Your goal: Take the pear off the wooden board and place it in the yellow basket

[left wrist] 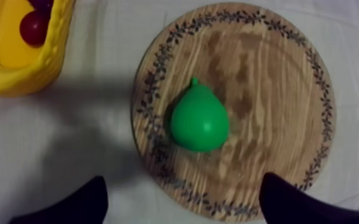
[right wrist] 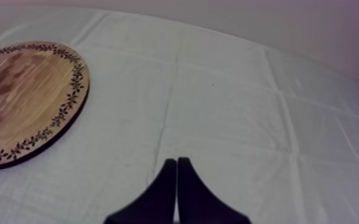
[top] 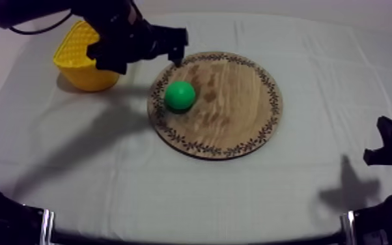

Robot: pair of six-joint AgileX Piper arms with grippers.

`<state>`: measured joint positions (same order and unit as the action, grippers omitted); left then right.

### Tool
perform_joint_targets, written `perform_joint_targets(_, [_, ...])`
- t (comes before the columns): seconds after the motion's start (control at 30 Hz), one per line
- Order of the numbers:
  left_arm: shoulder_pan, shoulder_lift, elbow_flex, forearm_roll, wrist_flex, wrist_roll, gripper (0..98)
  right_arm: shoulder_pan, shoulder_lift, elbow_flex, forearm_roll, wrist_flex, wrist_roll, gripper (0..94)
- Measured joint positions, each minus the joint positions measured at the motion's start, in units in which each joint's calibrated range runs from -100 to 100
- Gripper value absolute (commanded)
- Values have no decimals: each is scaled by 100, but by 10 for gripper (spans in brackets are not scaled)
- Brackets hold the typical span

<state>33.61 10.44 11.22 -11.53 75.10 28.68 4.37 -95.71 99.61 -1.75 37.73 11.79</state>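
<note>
**Left hand (top: 178, 49) open above the board, pear not yet taken**

The pear (top: 180, 95) appears to lie on its side on the round wooden board (top: 238, 111), toward the rim nearest the basket, and nothing touches it. The left hand hangs over the board's rim close to the pear. In the left wrist view its black fingers (left wrist: 80, 205) stand wide apart with nothing held, and the pear (left wrist: 199, 119) sits ahead of them, not between them.

The yellow basket (top: 75, 58) stands on the worktop (top: 238, 189) just beside the board, and a small red fruit (left wrist: 34, 27) already lies in it. The right hand (right wrist: 176, 161) rests well apart from the board, fingers pressed together and empty.

The task looks to be at its start: the approach seems nearly set. Lowering, closing on the pear, lifting, carrying it to the basket and letting go all remain.
</note>
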Motion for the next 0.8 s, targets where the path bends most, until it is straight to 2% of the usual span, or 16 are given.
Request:
perform_joint_targets(0.37, [8, 1053, -460, 165, -147, 52, 968, 0, 0, 0, 0, 13, 0, 5])
perform_joint_targets(0.8, [-101, 2466, -1476, 253, -74, -2, 967, 0, 0, 0, 0, -2, 0, 5])
